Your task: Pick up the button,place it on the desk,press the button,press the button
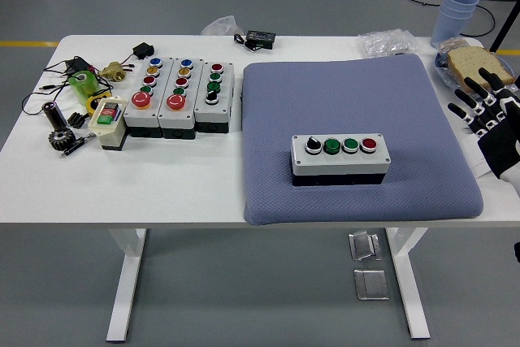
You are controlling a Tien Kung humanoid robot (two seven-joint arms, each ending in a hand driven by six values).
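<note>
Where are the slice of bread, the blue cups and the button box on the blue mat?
slice of bread (pixel 473 63), head view, on its pale top face.
blue cups (pixel 457 12), head view, on the side wall of the stack.
button box (pixel 340 166), head view, on its grey front wall.

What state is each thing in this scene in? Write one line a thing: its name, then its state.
four-button box: upright on the blue mat, untouched
right hand: fingers spread, holding nothing, at the table's right edge
three button boxes: side by side on the white table
stacked cups: upright
bread slice: lying flat
</note>
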